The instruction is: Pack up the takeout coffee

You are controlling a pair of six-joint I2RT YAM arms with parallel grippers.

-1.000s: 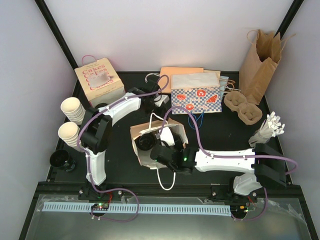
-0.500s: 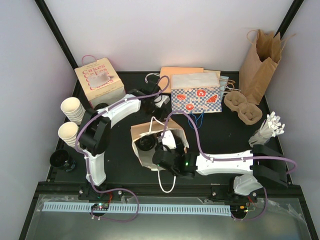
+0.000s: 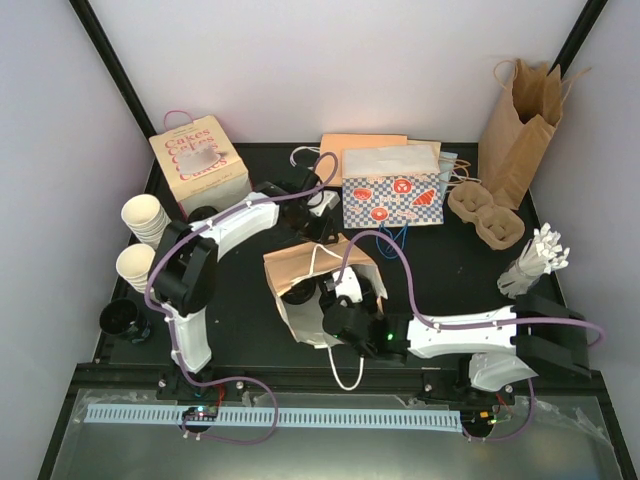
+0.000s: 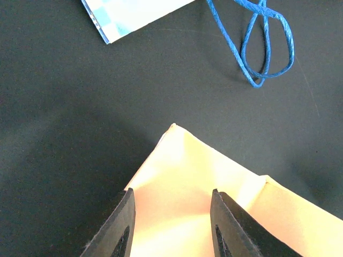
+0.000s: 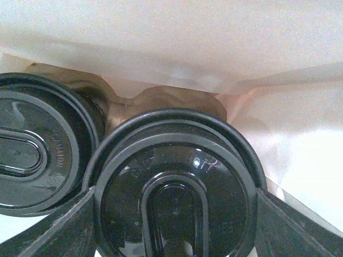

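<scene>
A brown paper bag (image 3: pixel 300 262) stands upright mid-table, its white inside (image 5: pixel 187 43) facing my right wrist camera. My right gripper (image 3: pixel 338 298) reaches into the bag's mouth. It is shut on the takeout coffee (image 5: pixel 174 176), with a finger against each side of the black lid. A second lidded cup (image 5: pixel 37 144) sits just left of it, deeper in the bag (image 3: pixel 296 290). My left gripper (image 4: pixel 171 194) hangs over the bag's far corner (image 4: pixel 177 155). Its jaws are apart and only paper shows between them.
A pink "Cakes" box (image 3: pixel 199 163) stands at the back left. Stacked cream cups (image 3: pixel 145 220) and loose black lids (image 3: pixel 122 318) line the left edge. A patterned bag (image 3: pixel 392 197) with blue cord handles (image 4: pixel 262 43), a cup carrier (image 3: pixel 485 215) and a tall brown bag (image 3: pixel 520 120) fill the back right.
My left gripper has barely moved. My right arm has shifted nearer and to the right, still holding the cup in the bag's mouth.
</scene>
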